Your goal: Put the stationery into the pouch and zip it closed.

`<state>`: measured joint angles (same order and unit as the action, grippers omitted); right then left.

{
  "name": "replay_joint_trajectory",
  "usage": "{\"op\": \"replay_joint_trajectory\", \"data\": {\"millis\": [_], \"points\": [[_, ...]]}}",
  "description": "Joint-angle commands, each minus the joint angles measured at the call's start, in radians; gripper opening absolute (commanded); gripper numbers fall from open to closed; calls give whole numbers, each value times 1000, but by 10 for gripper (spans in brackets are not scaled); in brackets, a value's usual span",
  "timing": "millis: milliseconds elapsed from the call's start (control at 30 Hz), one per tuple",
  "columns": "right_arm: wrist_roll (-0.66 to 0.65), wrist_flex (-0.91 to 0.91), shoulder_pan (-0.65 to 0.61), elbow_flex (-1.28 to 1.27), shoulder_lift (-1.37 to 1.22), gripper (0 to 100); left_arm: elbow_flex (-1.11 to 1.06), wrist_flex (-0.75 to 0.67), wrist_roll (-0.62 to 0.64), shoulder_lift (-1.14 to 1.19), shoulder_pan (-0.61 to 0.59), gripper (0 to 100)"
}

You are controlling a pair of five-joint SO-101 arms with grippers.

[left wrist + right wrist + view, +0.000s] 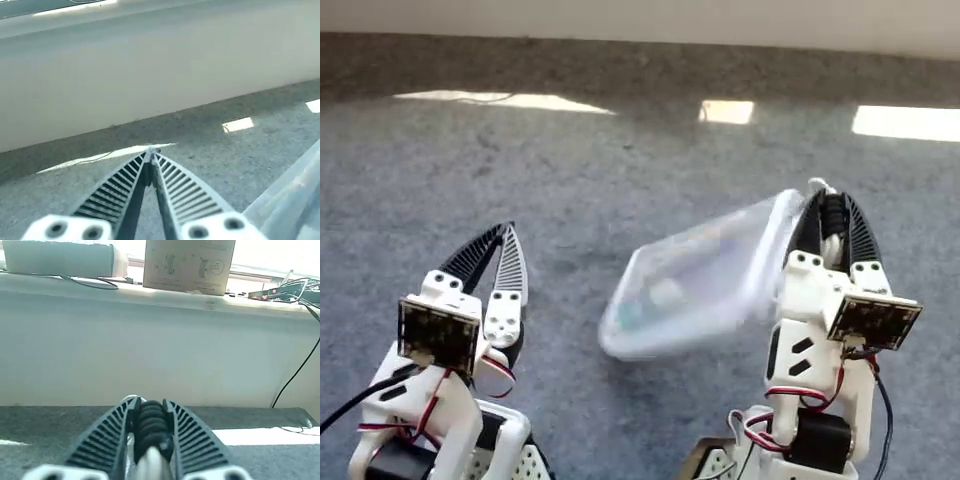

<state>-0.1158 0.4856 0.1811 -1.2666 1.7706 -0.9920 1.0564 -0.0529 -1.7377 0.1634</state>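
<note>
A clear plastic pouch (695, 290) hangs tilted above the grey table, with faint shapes of stationery (665, 293) inside it. My right gripper (830, 205) is shut on the pouch's right end. In the right wrist view a black ribbed part of the pouch (150, 427) sits clamped in the right gripper (147, 402). My left gripper (507, 232) stands shut and holds nothing, to the left of the pouch and apart from it. In the left wrist view the left gripper (151, 151) has its tips touching, and a corner of the pouch (295, 200) shows beside it.
The grey carpet-like table (570, 180) stretches back to a pale wall (150, 75). Bright light patches (905, 122) lie along the far edge. A cardboard box (189, 265) and cables (295, 287) rest on a ledge above the wall.
</note>
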Motion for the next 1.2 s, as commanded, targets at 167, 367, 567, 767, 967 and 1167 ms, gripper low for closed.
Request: {"op": "replay_joint_trajectory", "data": {"millis": [167,367,567,767,967,1167], "points": [[-11,-28,-4,8,4,4,7,0,12,-19,-5,5],[-3,-13,-62,4,4,223,1,3,14,-19,-5,30],[61,59,-81,4,13,259,-10,0,218,-21,-59,182],[74,59,-102,4,15,259,-22,-2,239,-21,-94,191],[69,61,-162,2,15,232,-22,-2,238,-21,-93,189],[64,61,-200,4,15,9,-22,-8,235,-21,-96,46]]}}
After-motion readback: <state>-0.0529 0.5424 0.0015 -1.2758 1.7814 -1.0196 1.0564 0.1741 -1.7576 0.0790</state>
